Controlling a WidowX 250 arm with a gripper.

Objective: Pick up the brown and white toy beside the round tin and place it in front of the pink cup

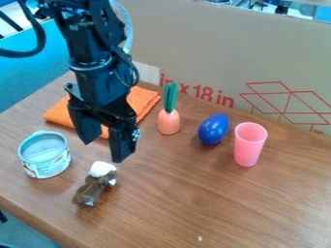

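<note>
To grip the small brown-and-white toy well, the fingers should probably straddle its narrow middle, squeezing across its length rather than along it. A straight descent with a light squeeze looks wiser than a sideways approach, because the toy seems soft and uneven and might roll or fold; its pale end may also be bulkier than the brown part. The finger on the tin's side should be kept clear of the round tin. The gripper hangs above the table, its fingers pointing down and spread wide apart, with nothing held between them. It appears over the area to the right of the tin, and the toy is the thing nearest its fingertips. The toy lies to the right of the tin and closer to the camera, apart from it. Beyond the tin is a folded orange cloth, partly behind the gripper. Farther right of the tin, in order, come a toy carrot with a green top, a blue egg and an upright pink cup.
</note>
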